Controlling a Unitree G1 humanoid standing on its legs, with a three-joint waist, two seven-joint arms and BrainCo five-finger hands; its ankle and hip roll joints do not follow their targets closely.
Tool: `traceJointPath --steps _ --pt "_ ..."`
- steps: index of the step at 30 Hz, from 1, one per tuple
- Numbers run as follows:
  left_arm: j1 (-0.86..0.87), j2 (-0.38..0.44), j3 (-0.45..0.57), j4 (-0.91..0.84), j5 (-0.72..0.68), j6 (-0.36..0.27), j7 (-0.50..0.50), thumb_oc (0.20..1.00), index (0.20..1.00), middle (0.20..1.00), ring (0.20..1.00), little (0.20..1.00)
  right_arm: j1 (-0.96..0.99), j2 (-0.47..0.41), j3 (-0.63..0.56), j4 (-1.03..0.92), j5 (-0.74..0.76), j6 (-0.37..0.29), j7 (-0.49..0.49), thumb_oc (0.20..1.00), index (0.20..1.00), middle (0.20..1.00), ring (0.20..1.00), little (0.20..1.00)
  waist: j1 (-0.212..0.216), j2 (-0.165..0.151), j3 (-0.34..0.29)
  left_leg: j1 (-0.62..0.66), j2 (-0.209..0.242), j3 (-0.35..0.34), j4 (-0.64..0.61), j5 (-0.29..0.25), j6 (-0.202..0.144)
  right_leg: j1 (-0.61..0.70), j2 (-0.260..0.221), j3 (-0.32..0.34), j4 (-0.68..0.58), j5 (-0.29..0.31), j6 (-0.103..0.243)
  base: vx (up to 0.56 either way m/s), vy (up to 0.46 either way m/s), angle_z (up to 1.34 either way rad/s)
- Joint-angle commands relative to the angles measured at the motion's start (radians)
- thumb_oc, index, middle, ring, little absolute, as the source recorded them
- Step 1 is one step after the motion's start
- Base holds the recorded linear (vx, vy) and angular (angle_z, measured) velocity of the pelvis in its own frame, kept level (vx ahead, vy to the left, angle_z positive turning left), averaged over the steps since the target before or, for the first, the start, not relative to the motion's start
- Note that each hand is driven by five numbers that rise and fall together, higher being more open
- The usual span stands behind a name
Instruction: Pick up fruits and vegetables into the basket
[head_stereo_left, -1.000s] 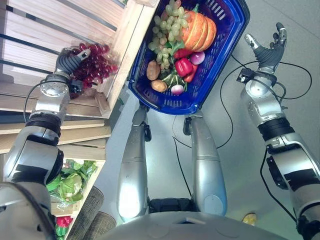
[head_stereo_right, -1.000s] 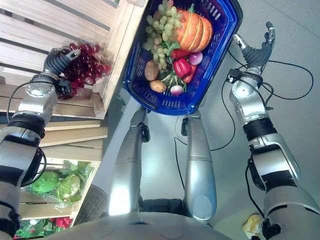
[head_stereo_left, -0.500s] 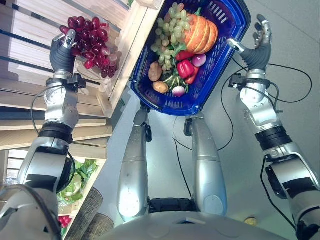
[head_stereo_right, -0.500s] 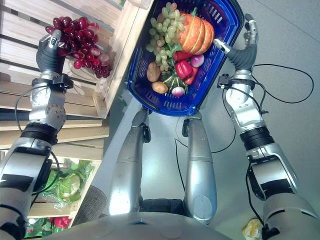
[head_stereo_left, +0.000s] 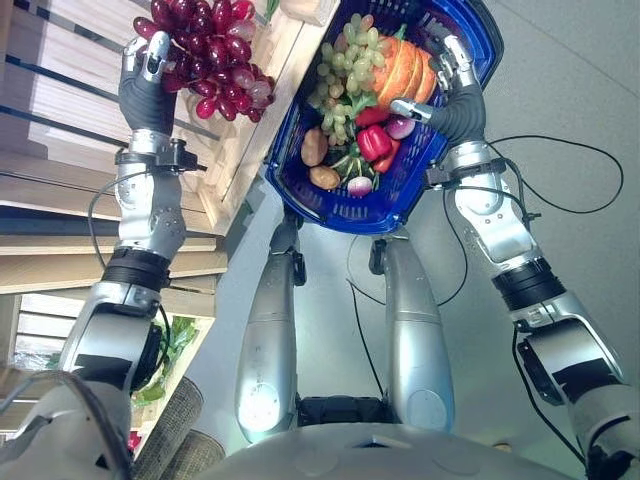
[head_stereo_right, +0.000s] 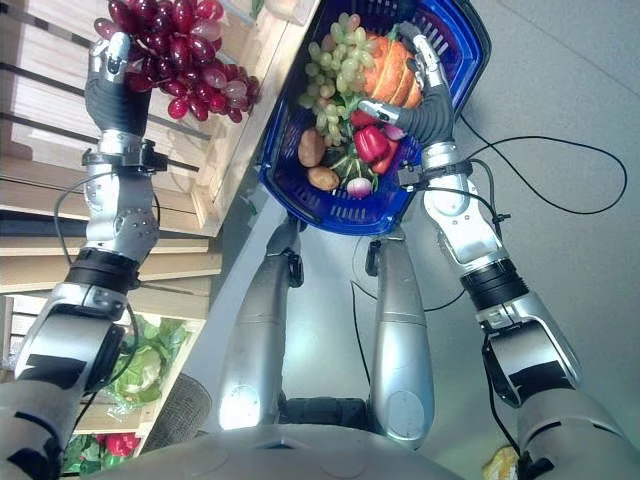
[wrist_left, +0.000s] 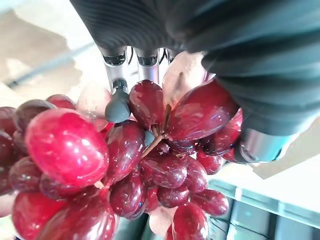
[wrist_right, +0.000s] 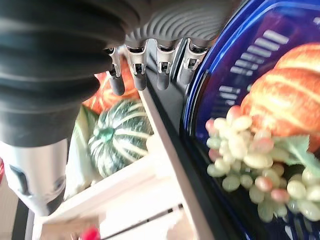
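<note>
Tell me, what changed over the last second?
The left robot hand lifted the red grapes out of the crate and up toward the basket. The right robot hand swung in over the basket's rim. The basket's contents stayed put.

Red grapes (head_stereo_left: 205, 45) and blue basket (head_stereo_left: 478, 50) cropped at top
</note>
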Motion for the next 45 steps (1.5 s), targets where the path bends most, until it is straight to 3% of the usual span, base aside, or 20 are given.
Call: traceJointPath --steps 1,5,21,39,40,42,45 --pt "-0.013 -0.027 0.054 -0.100 0.038 -0.090 -0.015 0.200 0.200 0.200 0.200 0.200 0.005 0.018 0.013 -0.123 -0.018 -0.002 0.051 1.000 1.000 1.000 1.000 1.000 0.009 0.002 -0.046 0.001 -0.042 0.009 0.099 -0.112 0.031 0.070 -0.014 -0.010 -0.087 0.019 0.098 0.00 0.000 0.00" --pt "-0.036 -0.042 0.029 -0.164 0.058 -0.071 -0.023 0.200 0.200 0.200 0.200 0.200 -0.039 0.025 0.054 -0.146 -0.017 0.034 0.104 1.000 1.000 1.000 1.000 1.000 0.017 0.001 -0.046 0.004 -0.046 0.007 0.101 -0.109 0.033 0.076 -0.017 -0.013 -0.092 0.023 0.095 0.00 -0.008 0.00" --pt "-0.093 -0.095 -0.078 -0.328 0.075 0.006 -0.098 0.200 0.200 0.200 0.200 0.200 -0.162 0.077 0.142 -0.193 0.028 0.162 0.153 1.000 1.000 1.000 1.000 1.000 0.036 0.000 -0.046 0.011 -0.061 -0.004 0.098 -0.100 0.041 0.089 -0.025 -0.025 -0.106 0.041 0.091 0.00 -0.020 0.04" --pt "-0.137 -0.137 -0.154 -0.437 0.063 0.060 -0.165 0.200 0.200 0.200 0.200 0.200 -0.205 0.126 0.202 -0.184 0.127 0.229 0.178 1.000 1.000 1.000 1.000 1.000 0.043 -0.010 -0.046 0.012 -0.070 -0.011 0.095 -0.095 0.047 0.095 -0.028 -0.035 -0.120 0.058 0.092 0.00 -0.007 0.01" --pt "-0.139 -0.138 -0.156 -0.441 0.063 0.065 -0.164 0.200 0.200 0.200 0.200 0.200 -0.206 0.128 0.201 -0.185 0.126 0.233 0.178 0.871 0.871 0.871 0.871 0.871 0.043 -0.011 -0.046 0.013 -0.070 -0.011 0.094 -0.094 0.047 0.096 -0.028 -0.035 -0.121 0.058 0.092 0.00 0.000 0.00" --pt "-0.143 -0.141 -0.163 -0.446 0.060 0.077 -0.169 0.200 0.200 0.200 0.200 0.200 -0.210 0.134 0.205 -0.183 0.123 0.230 0.169 0.200 0.200 0.200 0.200 0.200 0.044 -0.012 -0.046 0.012 -0.071 -0.013 0.096 -0.094 0.048 0.096 -0.028 -0.036 -0.122 0.060 0.092 0.00 0.000 0.00" --pt "-0.146 -0.147 -0.171 -0.453 0.053 0.087 -0.170 0.200 0.200 0.200 0.200 0.200 -0.213 0.139 0.205 -0.184 0.124 0.223 0.159 0.200 0.200 0.200 0.200 0.200 0.043 -0.013 -0.046 0.009 -0.072 -0.013 0.097 -0.093 0.048 0.094 -0.028 -0.037 -0.124 0.063 0.093 0.00 0.000 0.00"
